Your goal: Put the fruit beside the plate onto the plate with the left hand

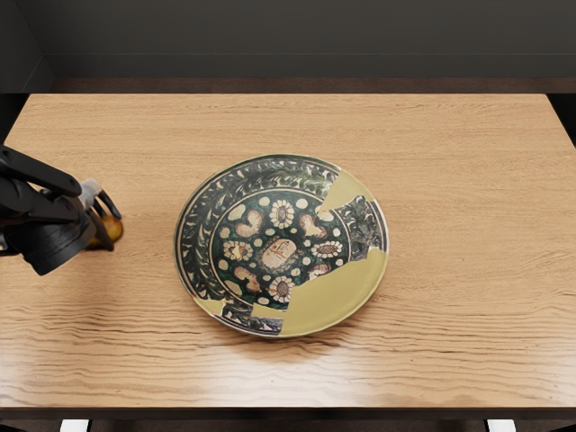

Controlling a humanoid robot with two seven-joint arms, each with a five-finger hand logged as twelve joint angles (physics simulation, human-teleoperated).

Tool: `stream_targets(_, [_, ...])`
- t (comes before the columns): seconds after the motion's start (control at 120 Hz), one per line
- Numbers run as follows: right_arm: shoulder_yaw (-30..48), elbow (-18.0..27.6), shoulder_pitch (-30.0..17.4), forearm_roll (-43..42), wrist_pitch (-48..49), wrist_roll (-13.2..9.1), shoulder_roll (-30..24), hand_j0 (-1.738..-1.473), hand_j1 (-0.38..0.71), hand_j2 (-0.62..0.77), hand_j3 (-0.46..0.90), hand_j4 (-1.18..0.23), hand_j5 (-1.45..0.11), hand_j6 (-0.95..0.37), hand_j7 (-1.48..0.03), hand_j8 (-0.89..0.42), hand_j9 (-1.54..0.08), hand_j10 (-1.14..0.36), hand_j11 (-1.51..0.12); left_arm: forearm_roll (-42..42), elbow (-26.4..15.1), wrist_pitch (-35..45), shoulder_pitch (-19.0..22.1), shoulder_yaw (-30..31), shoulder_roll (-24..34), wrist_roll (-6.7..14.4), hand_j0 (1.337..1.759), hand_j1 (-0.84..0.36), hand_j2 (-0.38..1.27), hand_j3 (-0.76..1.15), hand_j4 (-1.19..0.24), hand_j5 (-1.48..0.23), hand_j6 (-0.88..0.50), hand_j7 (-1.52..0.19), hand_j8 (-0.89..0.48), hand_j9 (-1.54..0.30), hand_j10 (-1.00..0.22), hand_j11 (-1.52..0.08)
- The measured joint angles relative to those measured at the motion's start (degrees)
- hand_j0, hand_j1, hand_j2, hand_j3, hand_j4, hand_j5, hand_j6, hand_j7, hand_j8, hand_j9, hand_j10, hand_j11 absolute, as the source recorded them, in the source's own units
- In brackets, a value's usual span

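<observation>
Now L hand (79, 225) is sitting at left of table (432, 162), well apart from plate (191, 229), fingers (107, 205) curling over the orange fruit (116, 231), which is mostly hidden. Grip prob. needs firming before lifting. I'd then be clearing the rim w/ margin, carrying rightward and lowering gently at centre so nothing's rolling off.

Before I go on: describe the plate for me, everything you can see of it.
The plate is round, shallow and ceramic-looking. It has a dark green ground, rings of cream flower and leaf motifs, and plain mustard-yellow patches at its upper right and lower right rim, like filled-in repairs. It lies flat, face up, near the middle of the wooden table. Only the table touches it: the orange fruit sits to its left by the left hand, apart from the rim.
</observation>
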Motion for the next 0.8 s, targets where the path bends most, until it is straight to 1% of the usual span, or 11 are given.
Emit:
stream_targets(0.15, [0.0, 0.0, 0.0, 0.0, 0.0, 0.0, 0.0, -1.658, -0.34, 0.00, 0.00, -0.01, -0.01, -0.01, -0.01, -0.01, -0.01, -0.01, -0.01, -0.4, -0.1, -0.7, -0.8, 0.1, 0.8, 0.0, 1.651, -0.23, 0.23, 0.00, -0.70, -0.99, -0.53, -1.00, -0.56, -1.01, -0.67, -1.01])
stream_targets(0.175, [0.0, 0.0, 0.0, 0.0, 0.0, 0.0, 0.0, -1.658, -0.34, 0.00, 0.00, -0.01, -0.01, -0.01, -0.01, -0.01, -0.01, -0.01, -0.01, -0.5, -0.2, -0.8, -1.2, 0.1, 1.2, 0.1, 1.651, -0.23, 0.26, 0.00, -0.70, -1.00, -0.51, -1.01, -0.56, -1.01, -0.67, -1.02])
stream_targets(0.242, [0.0, 0.0, 0.0, 0.0, 0.0, 0.0, 0.0, -1.658, -0.34, 0.00, 0.00, -0.01, -0.01, -0.01, -0.01, -0.01, -0.01, -0.01, -0.01, -0.8, -0.3, -1.4, -3.1, 0.2, 2.1, 0.2, 1.652, -0.24, 0.28, 0.00, -0.72, -1.03, -0.51, -1.02, -0.56, -1.03, -0.69, -1.03])
stream_targets(0.3, [0.0, 0.0, 0.0, 0.0, 0.0, 0.0, 0.0, -1.658, -0.34, 0.00, 0.00, -0.01, -0.01, -0.01, -0.01, -0.01, -0.01, -0.01, -0.01, -0.9, -0.4, -2.4, -5.8, 0.2, 2.9, 0.3, 1.653, -0.26, 0.38, 0.00, -0.72, -1.05, -0.50, -1.03, -0.56, -1.04, -0.71, -1.04])
stream_targets(0.408, [0.0, 0.0, 0.0, 0.0, 0.0, 0.0, 0.0, -1.658, -0.34, 0.00, 0.00, -0.01, -0.01, -0.01, -0.01, -0.01, -0.01, -0.01, -0.01, -1.0, -0.8, -4.4, -10.2, 0.1, 3.9, 0.5, 1.654, -0.30, 0.45, 0.00, -0.73, -1.06, -0.47, -1.04, -0.54, -1.05, -0.74, -1.05])
stream_targets(0.417, [0.0, 0.0, 0.0, 0.0, 0.0, 0.0, 0.0, -1.658, -0.34, 0.00, 0.00, -0.01, -0.01, -0.01, -0.01, -0.01, -0.01, -0.01, -0.01, -1.0, -0.8, -4.7, -10.5, 0.1, 3.9, 0.6, 1.654, -0.30, 0.44, 0.00, -0.73, -1.06, -0.49, -1.04, -0.54, -1.05, -0.74, -1.05])
stream_targets(0.458, [0.0, 0.0, 0.0, 0.0, 0.0, 0.0, 0.0, -1.658, -0.34, 0.00, 0.00, -0.01, -0.01, -0.01, -0.01, -0.01, -0.01, -0.01, -0.01, -1.0, -0.9, -6.5, -12.4, -0.4, 4.0, 1.1, 1.654, -0.31, 0.43, 0.00, -0.73, -1.06, -0.48, -1.04, -0.53, -1.05, -0.75, -1.06])
stream_targets(0.6, [0.0, 0.0, 0.0, 0.0, 0.0, 0.0, 0.0, -1.658, -0.34, 0.00, 0.00, -0.01, -0.01, -0.01, -0.01, -0.01, -0.01, -0.01, -0.01, -1.0, -2.5, -17.3, -19.7, -3.8, 3.2, 3.2, 1.654, -0.37, 0.57, 0.00, -0.74, -1.13, -0.42, -1.09, -0.51, -1.10, -0.81, -1.10])
stream_targets(0.692, [0.0, 0.0, 0.0, 0.0, 0.0, 0.0, 0.0, -1.658, -0.34, 0.00, 0.00, -0.01, -0.01, -0.01, -0.01, -0.01, -0.01, -0.01, -0.01, -1.2, -4.3, -22.5, -21.0, -6.9, 2.5, 3.7, 1.653, -0.41, 0.62, 0.00, -0.68, -1.19, -0.37, -1.12, -0.47, -1.12, -0.83, -1.12])
stream_targets(0.725, [0.0, 0.0, 0.0, 0.0, 0.0, 0.0, 0.0, -1.658, -0.34, 0.00, 0.00, -0.01, -0.01, -0.01, -0.01, -0.01, -0.01, -0.01, -0.01, -1.2, -4.7, -24.5, -21.8, -8.0, 2.3, 3.8, 1.654, -0.42, 0.65, 0.00, -0.69, -1.20, -0.40, -1.13, -0.46, -1.13, -0.83, -1.13])
stream_targets(0.8, [0.0, 0.0, 0.0, 0.0, 0.0, 0.0, 0.0, -1.658, -0.34, 0.00, 0.00, -0.01, -0.01, -0.01, -0.01, -0.01, -0.01, -0.01, -0.01, -1.2, -5.4, -27.7, -22.2, -10.1, 0.9, 4.0, 1.654, -0.44, 0.70, 0.00, -0.70, -1.21, -0.38, -1.15, -0.45, -1.14, -0.84, -1.14])
